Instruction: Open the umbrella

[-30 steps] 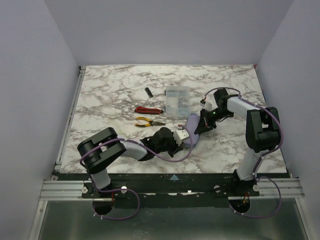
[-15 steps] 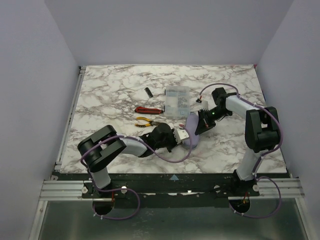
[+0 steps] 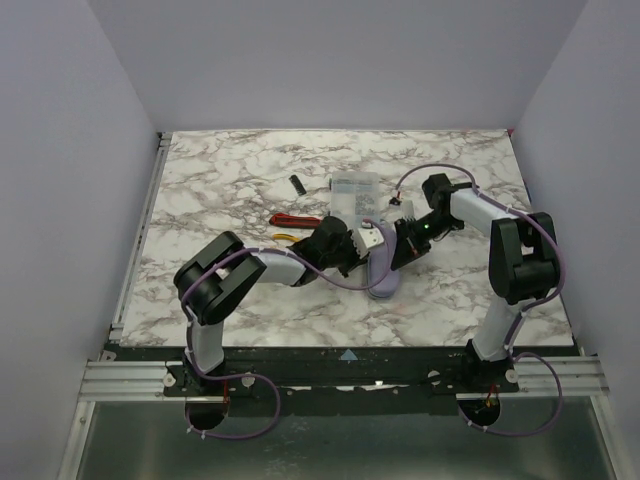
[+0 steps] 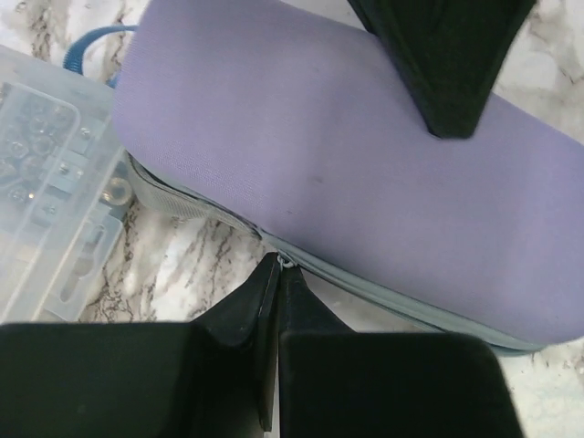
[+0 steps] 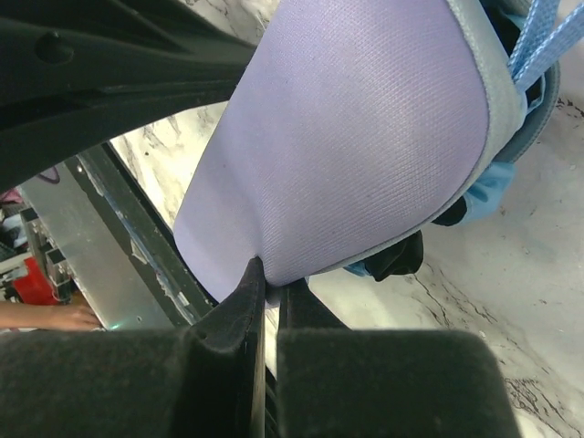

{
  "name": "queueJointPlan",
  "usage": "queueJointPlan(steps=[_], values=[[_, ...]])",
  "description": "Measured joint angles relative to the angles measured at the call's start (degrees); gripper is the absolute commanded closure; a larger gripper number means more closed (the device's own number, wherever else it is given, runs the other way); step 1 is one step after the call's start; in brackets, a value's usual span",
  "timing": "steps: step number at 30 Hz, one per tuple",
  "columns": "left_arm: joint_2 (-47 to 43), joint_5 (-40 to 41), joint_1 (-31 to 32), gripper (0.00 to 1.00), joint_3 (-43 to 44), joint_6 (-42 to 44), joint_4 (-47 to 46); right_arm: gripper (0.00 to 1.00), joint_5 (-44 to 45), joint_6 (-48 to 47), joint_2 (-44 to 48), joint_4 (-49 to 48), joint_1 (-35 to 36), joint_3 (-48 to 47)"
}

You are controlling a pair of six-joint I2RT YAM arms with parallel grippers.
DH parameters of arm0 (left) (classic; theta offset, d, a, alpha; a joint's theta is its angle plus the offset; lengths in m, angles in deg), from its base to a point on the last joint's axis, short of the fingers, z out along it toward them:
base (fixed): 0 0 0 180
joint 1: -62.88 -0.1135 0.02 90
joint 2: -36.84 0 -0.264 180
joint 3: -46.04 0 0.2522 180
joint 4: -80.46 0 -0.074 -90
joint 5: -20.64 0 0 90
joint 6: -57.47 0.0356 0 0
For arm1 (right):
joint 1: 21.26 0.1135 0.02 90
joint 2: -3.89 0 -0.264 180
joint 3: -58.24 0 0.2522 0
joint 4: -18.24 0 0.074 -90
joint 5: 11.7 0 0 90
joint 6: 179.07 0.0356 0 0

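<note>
A: Biggest first: the white-and-grey marbled table, and near its middle the lavender fabric-covered zip case, just beside the clear plastic parts box.

B: Inside that case, the sky-blue folding umbrella. Only a fold of its cloth peeping out at one end, next to a blue strap, in the right wrist view. Not out yet; unzip first, open after.

A: Then the left gripper, pressed together on the small metal zipper pull, by the look of it, right at the grey seam.

B: And the right gripper, pressed together too, tips against the lavender shell; hard to tell whether pinching any fabric or merely bearing on it.

A: So: draw the pull along the seam, low, following the curve, never lifting away from the track. Hold the right tips steady as a brace, or expect the case to slide toward the box.

B: Slow down round the end; mind the strap near the teeth.
</note>
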Motion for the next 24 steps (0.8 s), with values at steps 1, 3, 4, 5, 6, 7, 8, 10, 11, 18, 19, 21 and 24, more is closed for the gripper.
queueJointPlan(steps=[1,3,4,5,6,7,8,10,11,18,19,21,24], values=[[0.2,0.0,-0.1,1.0,0.7,-0.3,0.3,1.0,0.0,-0.1,-0.1,0.4,0.0,-0.3],[0.7,0.1,-0.6,0.96,1.9,-1.8,1.3,1.0,0.0,-0.4,-0.3,1.3,0.0,-0.9],[0.7,0.2,-0.7,0.89,2.1,-2.3,1.8,0.99,0.1,-0.5,-0.3,1.8,0.0,-1.3],[0.7,0.2,-0.8,0.78,2.2,-3.2,2.2,0.94,0.1,-0.5,-0.4,2.2,0.0,-1.6],[0.7,0.2,-0.9,0.7,2.2,-3.9,2.3,0.9,0.1,-0.5,-0.4,2.8,0.0,-2.1],[0.7,0.2,-1.1,0.62,2.1,-4.2,2.2,0.86,0.1,-0.5,-0.5,3.5,0.0,-2.7],[0.3,0.1,-1.3,0.56,1.4,-4.7,1.7,0.81,0.2,-0.5,-0.5,4.2,0.0,-3.4],[-1.7,0.0,-2.1,0.46,-0.9,-5.1,1.1,0.68,0.3,-0.6,-0.5,5.9,0.2,-4.5],[-3.6,-0.4,-2.6,0.4,-2.9,-5.5,1.0,0.63,0.3,-0.9,-0.6,6.9,0.3,-5.5],[-15.0,-2.1,-4.1,0.31,-9.2,-7.8,0.8,0.4,-4.2,-2.1,-0.6,11.1,0.2,-9.3],[-15.7,-2.3,-4.1,0.31,-9.4,-8.2,0.8,0.4,-5.1,-2.3,-0.6,11.6,0.3,-9.5],[-17.1,-2.6,-4.1,0.31,-9.6,-9.1,0.8,0.4,-7.2,-2.4,-0.6,12.2,0.4,-9.8],[-19.1,-3.2,-4.9,0.31,-10.1,-11.9,0.8,0.39,-9.8,-3.0,-0.8,13.6,1.1,-10.7]])
